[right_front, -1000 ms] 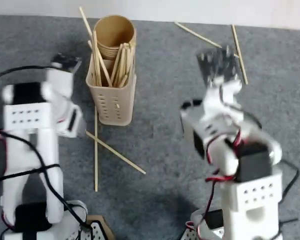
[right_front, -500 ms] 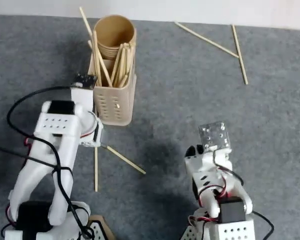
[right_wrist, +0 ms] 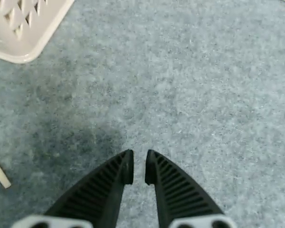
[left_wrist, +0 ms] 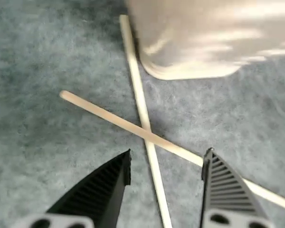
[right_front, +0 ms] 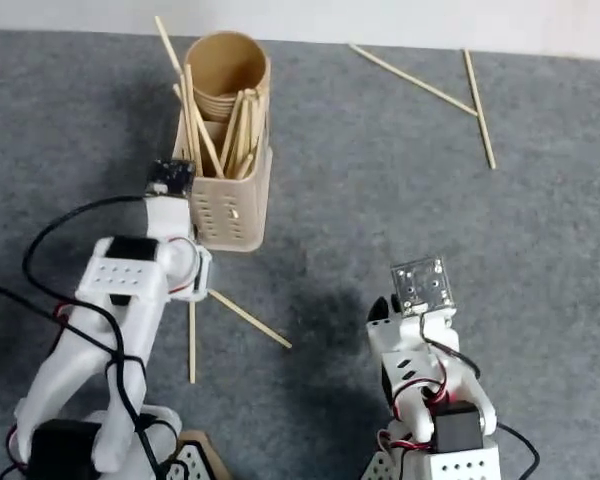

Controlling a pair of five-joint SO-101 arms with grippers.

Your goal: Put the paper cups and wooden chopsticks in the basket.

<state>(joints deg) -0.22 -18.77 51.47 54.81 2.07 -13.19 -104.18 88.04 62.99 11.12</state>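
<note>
Basket [right_front: 225, 205] standing near bench's far edge, holding stacked paper cups [right_front: 227, 70] and chopstick bundle [right_front: 242, 125]. Crossed chopsticks [left_wrist: 146, 133] lying just beside basket. Left gripper [left_wrist: 166, 164] hanging over the crossing, fingers spread wide. Loose chopsticks [right_front: 412, 78] lying toward far right corner. Right gripper [right_wrist: 138, 171] pointing down at bare felt, fingers nearly together, gripping nothing.

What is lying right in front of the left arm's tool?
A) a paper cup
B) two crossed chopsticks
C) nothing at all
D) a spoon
B: the left wrist view shows two crossed chopsticks on the grey mat just ahead of the open left tool, next to the basket.
</note>
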